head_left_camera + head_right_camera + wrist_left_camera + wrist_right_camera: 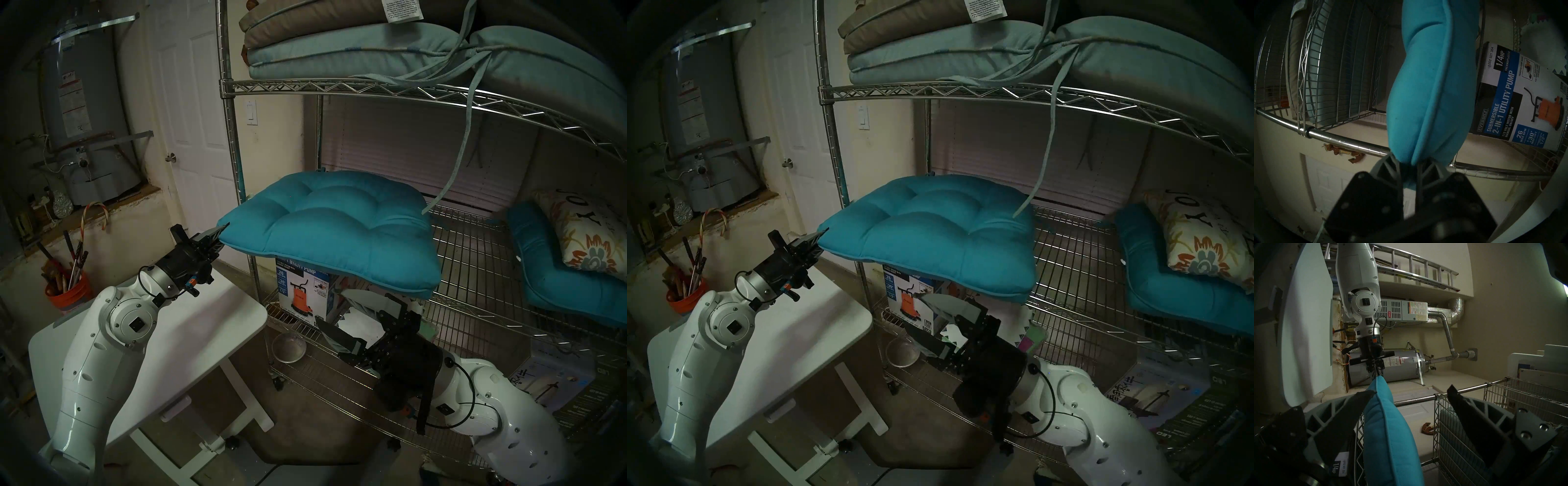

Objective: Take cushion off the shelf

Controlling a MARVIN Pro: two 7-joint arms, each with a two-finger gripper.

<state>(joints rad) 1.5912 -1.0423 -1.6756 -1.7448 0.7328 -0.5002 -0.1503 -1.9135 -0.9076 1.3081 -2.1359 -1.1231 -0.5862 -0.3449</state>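
left hand point(222, 232): pinching the cushion's corner
right hand point(353, 317): spread wide, below the cushion's front edge
cushion point(336, 227): on the shelf's point(475, 251) middle tier, overhanging its front-left post

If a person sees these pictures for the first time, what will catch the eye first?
The bright teal cushion, jutting off the chrome wire shelf at mid-height. The left gripper pinches its left corner, and the right gripper waits open beneath its front edge.
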